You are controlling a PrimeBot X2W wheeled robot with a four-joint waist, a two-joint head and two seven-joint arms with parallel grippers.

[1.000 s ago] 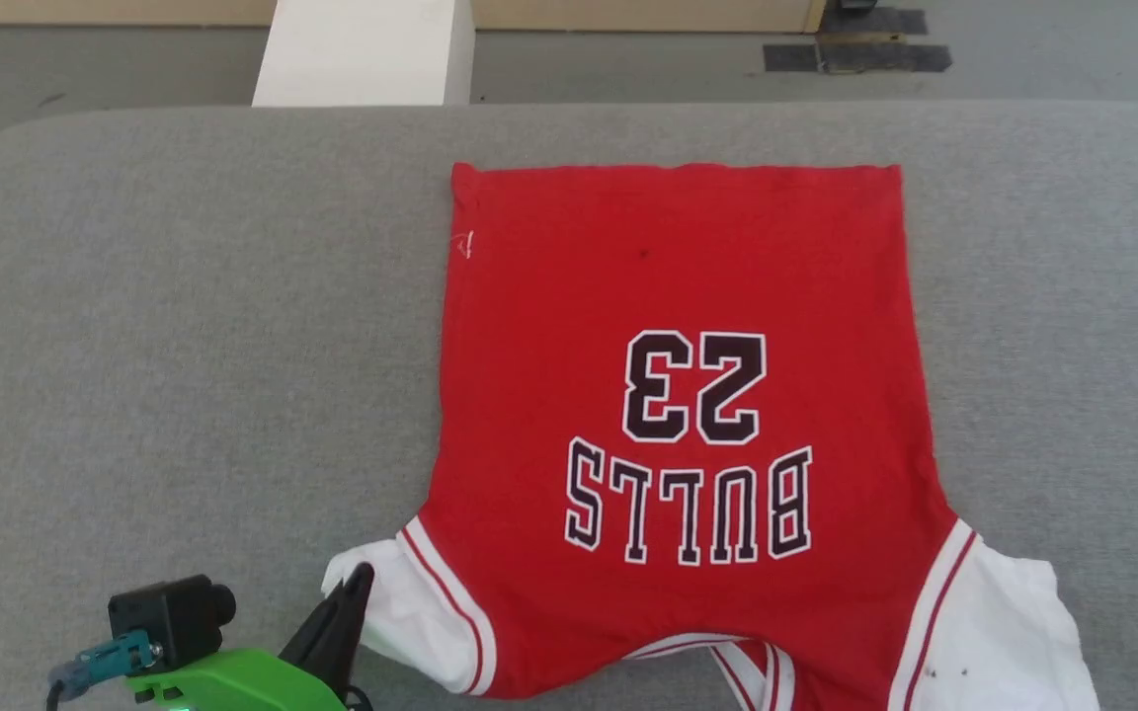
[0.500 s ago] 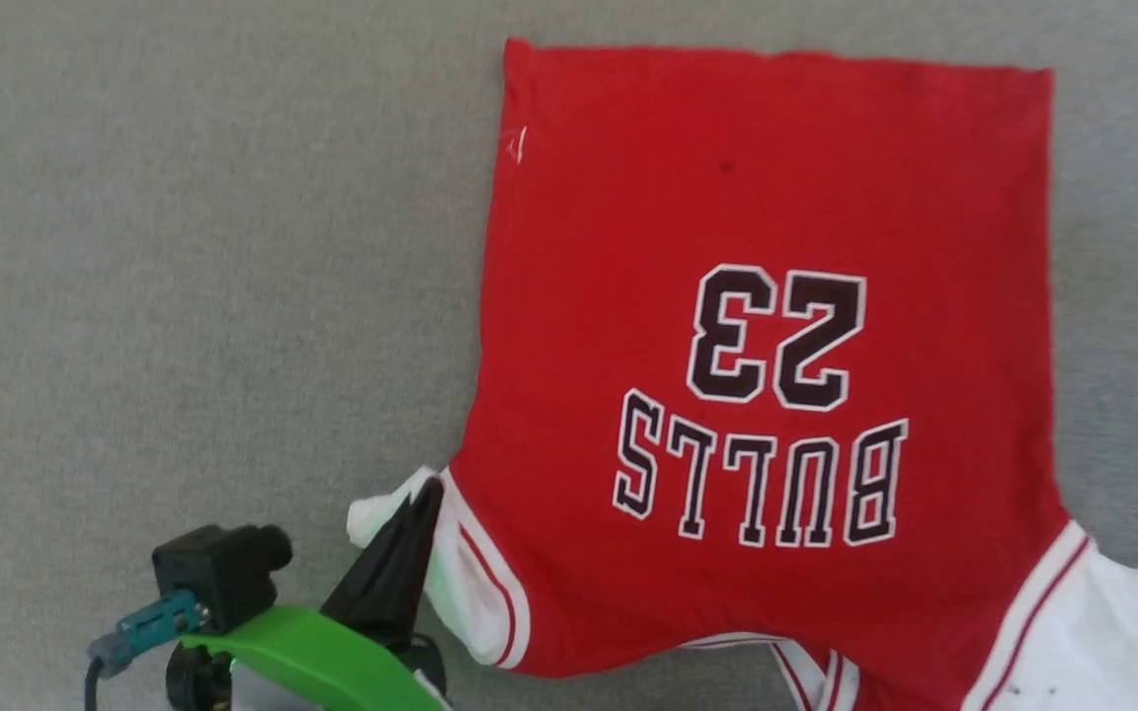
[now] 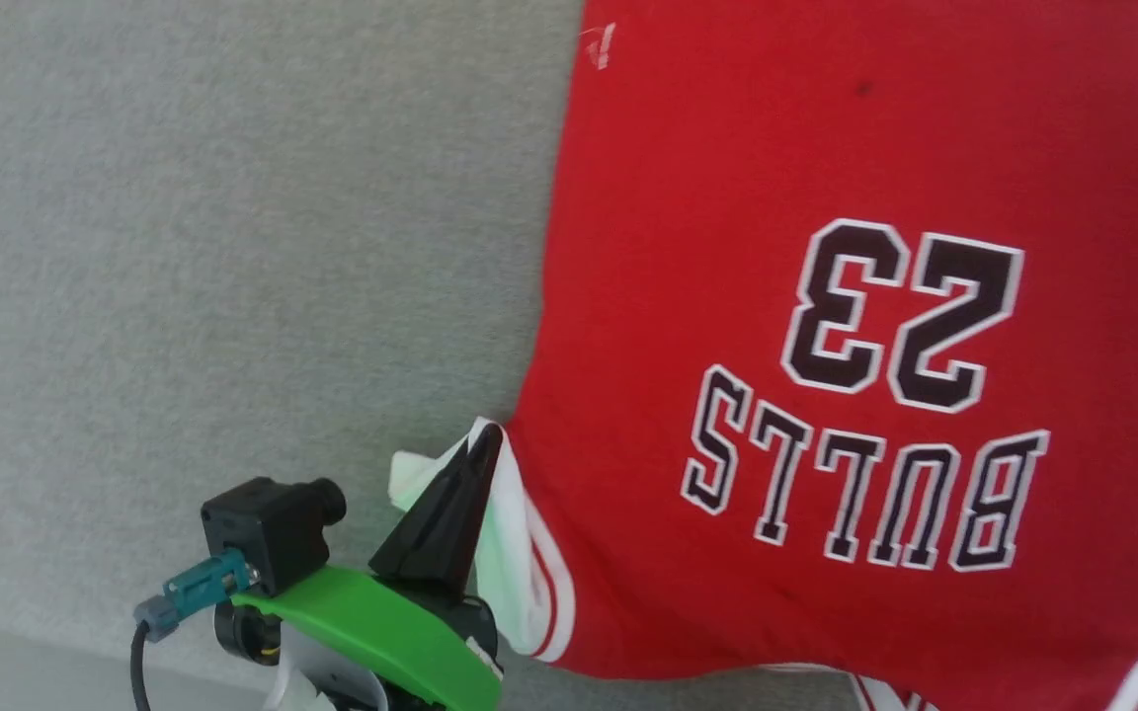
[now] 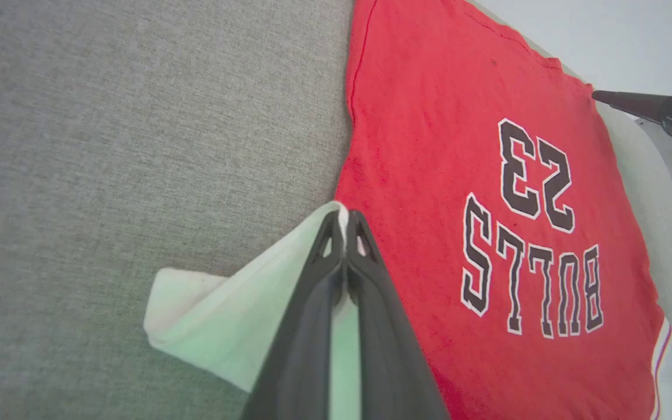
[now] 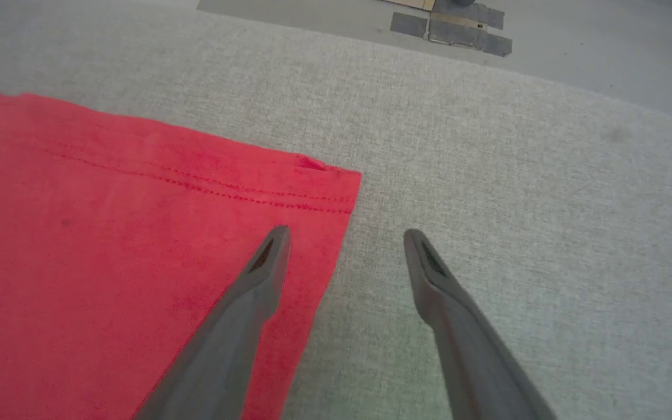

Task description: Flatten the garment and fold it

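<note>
The garment [image 3: 727, 247], a red jersey tee, lies spread on the grey table with its "BULLS 23" print up and upside down to me. My left gripper [image 3: 485, 439] is shut on the white sleeve [image 3: 505, 553] at the garment's near left corner. In the left wrist view the left gripper [image 4: 345, 219] pinches the sleeve's [image 4: 225, 315] edge, which is lifted and flares out to the left, away from the red body [image 4: 429, 146]. My right gripper [image 5: 346, 236] stands open above the far hem corner [image 5: 342, 181], one finger over the red cloth [image 5: 108, 233], the other over bare table.
The grey fabric table [image 3: 184, 247] stretches to the left of the garment, and its near edge [image 3: 36, 647] runs past my left arm. Beyond the table's far edge is grey floor with dark tape patches [image 5: 447, 26].
The head camera has moved closer and leftward. My left gripper, shut on the sleeve's edge, has carried it from the outer side toward the red body, so the sleeve now curls up.
</note>
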